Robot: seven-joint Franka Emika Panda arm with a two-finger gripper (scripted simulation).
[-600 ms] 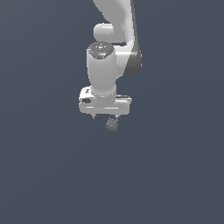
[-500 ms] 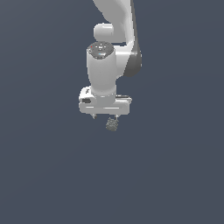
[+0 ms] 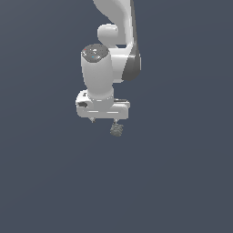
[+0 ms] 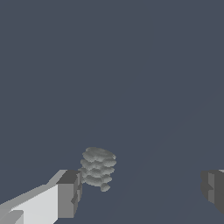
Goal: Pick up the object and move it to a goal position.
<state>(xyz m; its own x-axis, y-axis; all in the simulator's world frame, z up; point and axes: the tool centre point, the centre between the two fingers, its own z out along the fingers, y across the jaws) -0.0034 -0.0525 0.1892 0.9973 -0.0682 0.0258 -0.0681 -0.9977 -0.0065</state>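
The object (image 3: 116,130) is a tiny dark grey-green ridged lump, just under the exterior view's right end of the white gripper (image 3: 104,121). In the wrist view the object (image 4: 98,168) lies inside the gap between the fingers, close against one white finger (image 4: 65,194) and far from the other finger (image 4: 214,186). The gripper (image 4: 140,190) is open wide and holds nothing. The white arm (image 3: 113,50) rises above the hand and leaves the exterior view at the top.
A plain dark blue-grey surface (image 3: 182,182) fills both views, and no other objects, walls or edges show.
The hand has shifted slightly towards the exterior view's left. The object sits at the same spot, now under the hand's right end instead of its middle.
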